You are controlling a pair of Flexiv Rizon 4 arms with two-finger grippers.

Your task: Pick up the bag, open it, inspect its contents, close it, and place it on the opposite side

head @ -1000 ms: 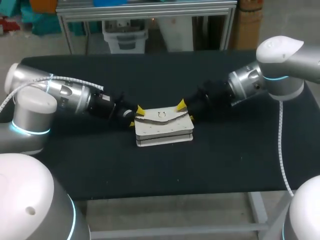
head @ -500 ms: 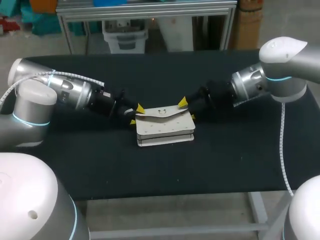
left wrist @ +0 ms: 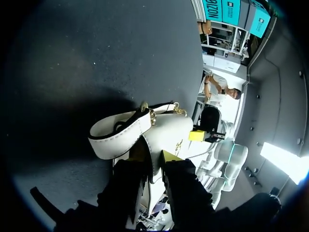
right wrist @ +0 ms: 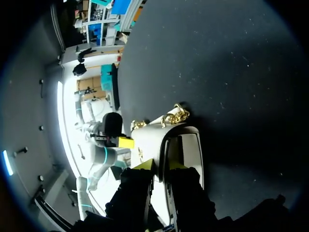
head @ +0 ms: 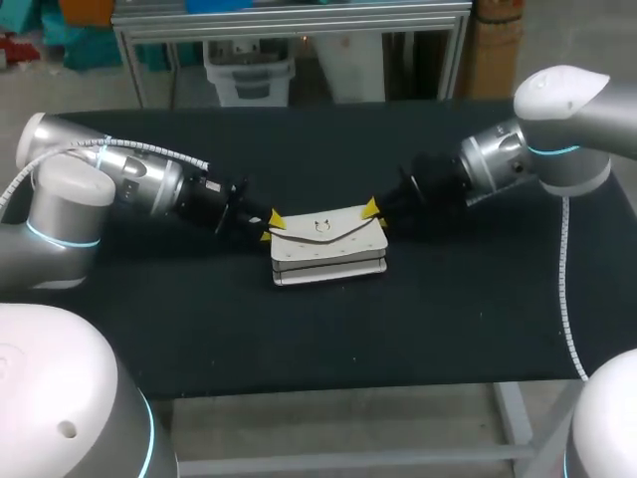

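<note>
While the white flap bag lies mid-frame on the black table, my left gripper and right gripper each pinching one end, I judge the flap is being pressed shut, and next it needs both grippers letting go.

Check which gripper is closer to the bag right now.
Neither, it's a tie. The left gripper is shut on the left corner of the flap of the bag; the right gripper is shut on the flap's right corner. Both touch it.
</note>
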